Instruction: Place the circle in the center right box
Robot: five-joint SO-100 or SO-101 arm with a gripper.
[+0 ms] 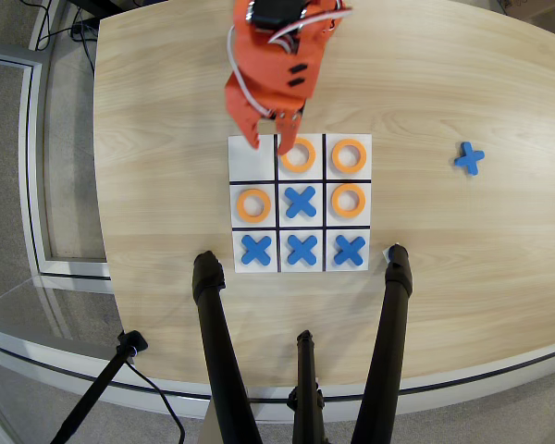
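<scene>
A white 3x3 grid board (277, 183) lies on the wooden table in the overhead view. An orange ring (253, 204) lies flat in the middle-row left end cell (237, 188). Three more orange rings lie in the top middle (298, 155), top right (349, 155) and middle right (349, 200) cells. Blue X pieces fill the centre cell (301, 201) and the whole bottom row. The top left cell (245, 166) is blank. My orange gripper (269, 145) hangs over the board's top edge, open and empty, one fingertip beside the top middle ring.
A loose blue X (469, 158) lies on the table far right of the board. Black tripod legs (217, 351) (388, 342) rise over the table's near edge just below the board. The table's curved left edge (100, 185) drops to the floor.
</scene>
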